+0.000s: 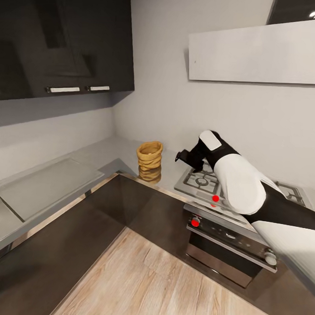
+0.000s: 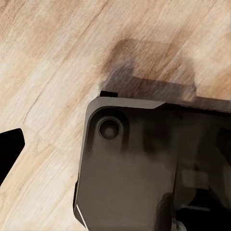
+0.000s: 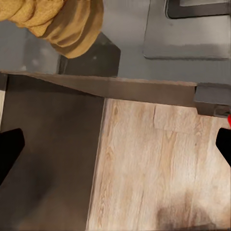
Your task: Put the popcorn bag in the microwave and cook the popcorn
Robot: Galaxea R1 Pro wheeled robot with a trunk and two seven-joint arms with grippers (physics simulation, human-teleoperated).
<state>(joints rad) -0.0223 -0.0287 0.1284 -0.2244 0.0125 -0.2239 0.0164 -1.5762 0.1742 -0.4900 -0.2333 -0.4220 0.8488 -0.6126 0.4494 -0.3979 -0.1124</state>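
The popcorn bag [image 1: 149, 161], a crumpled golden-brown sack with a rolled rim, stands upright on the grey countertop [image 1: 107, 151] at its inner corner. My right gripper [image 1: 184, 157] hovers just right of the bag, over the hob's edge, open and empty. In the right wrist view the bag [image 3: 57, 21] sits ahead on the countertop [image 3: 130, 48], beyond the right gripper [image 3: 115, 149], whose dark fingertips [image 3: 9, 149] are spread wide. My left gripper [image 2: 115, 154] hangs open over the plank floor and my own dark base [image 2: 144, 168]. The microwave is out of view.
A gas hob [image 1: 206, 182] with a steel oven [image 1: 227, 244] and red knobs lies under my right arm. A recessed grey tray [image 1: 43, 183] is set into the worktop at left. Dark wall cabinets [image 1: 66, 41] hang above; a white cabinet [image 1: 256, 52] is mounted at right.
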